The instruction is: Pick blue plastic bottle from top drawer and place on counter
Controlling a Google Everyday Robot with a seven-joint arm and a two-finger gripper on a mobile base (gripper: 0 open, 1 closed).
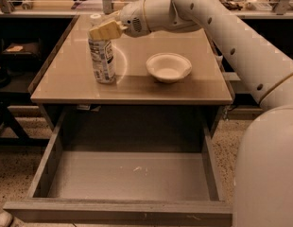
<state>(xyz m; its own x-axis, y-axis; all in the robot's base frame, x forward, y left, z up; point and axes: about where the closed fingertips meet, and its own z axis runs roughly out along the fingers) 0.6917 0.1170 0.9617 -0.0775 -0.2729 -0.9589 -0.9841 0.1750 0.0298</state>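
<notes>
I am watching the small clear ribbed plastic bottle standing upright on the glossy beige desk. The cream gripper is sitting at its neck, reaching in from the right. Whether it is pinching, I cannot tell.

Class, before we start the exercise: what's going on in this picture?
A robot arm reaches over the counter, its gripper at the top of the blue plastic bottle. The bottle stands upright on the counter's left side, beside a white bowl. Below, the top drawer is pulled open, and the bottle is not in it. Whether the gripper holds the bottle cannot be told.
</notes>
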